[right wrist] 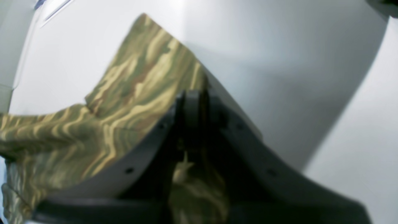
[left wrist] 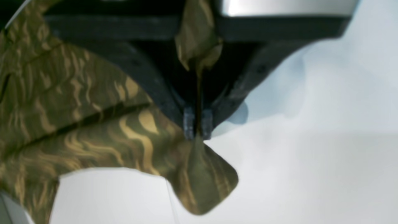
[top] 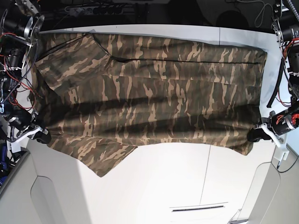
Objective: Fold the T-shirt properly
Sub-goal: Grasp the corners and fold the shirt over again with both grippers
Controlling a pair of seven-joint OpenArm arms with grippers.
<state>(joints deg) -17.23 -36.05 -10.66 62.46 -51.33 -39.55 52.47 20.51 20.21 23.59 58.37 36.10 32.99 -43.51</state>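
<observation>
The camouflage T-shirt (top: 149, 93) is stretched wide across the white table (top: 177, 186). Its far edge lies along the back and a sleeve (top: 105, 161) hangs at the near left. My left gripper (top: 256, 134) is at the shirt's near right corner. In the left wrist view it (left wrist: 197, 126) is shut on a pinch of the cloth (left wrist: 93, 133). My right gripper (top: 43, 136) is at the near left corner. In the right wrist view it (right wrist: 194, 104) is shut on the cloth (right wrist: 130, 93). The collar and label are not visible.
Arm bases with cables stand at the left edge (top: 16, 56) and the right edge (top: 287, 46). The table has panel seams and a narrow slot (top: 198, 207) near the front. Dark clutter lies behind the table's back edge (top: 140, 9).
</observation>
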